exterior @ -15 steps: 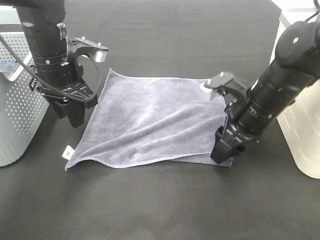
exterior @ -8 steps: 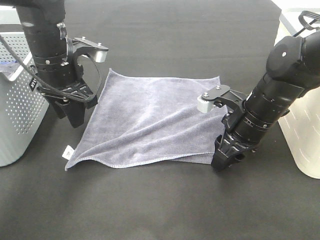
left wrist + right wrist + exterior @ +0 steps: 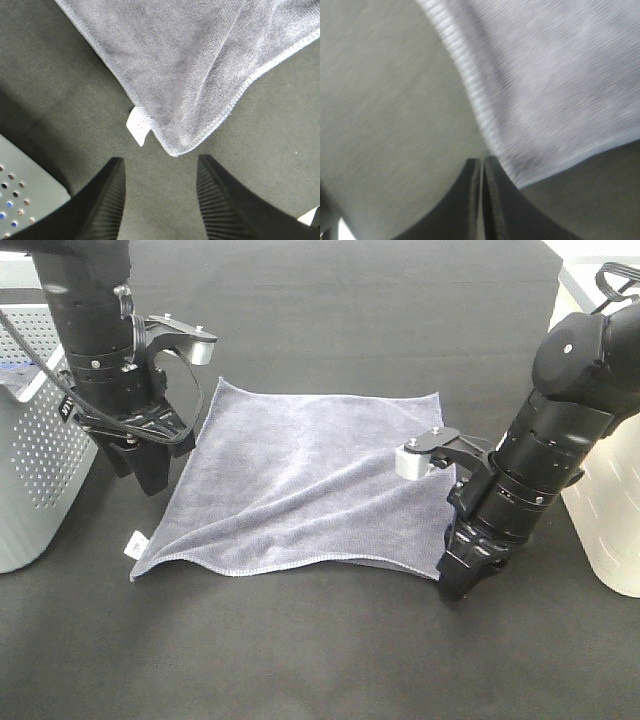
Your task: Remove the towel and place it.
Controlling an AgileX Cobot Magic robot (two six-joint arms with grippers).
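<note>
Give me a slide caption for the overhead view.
Right gripper shut at the towel corner; left gripper open beside it.

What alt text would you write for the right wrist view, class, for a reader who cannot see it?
The right claw is shut, its fingers pressed together beside a corner of the grey-blue towel. The towel's stitched hem runs diagonally over the dark table. The picture is slightly blurred.
</note>
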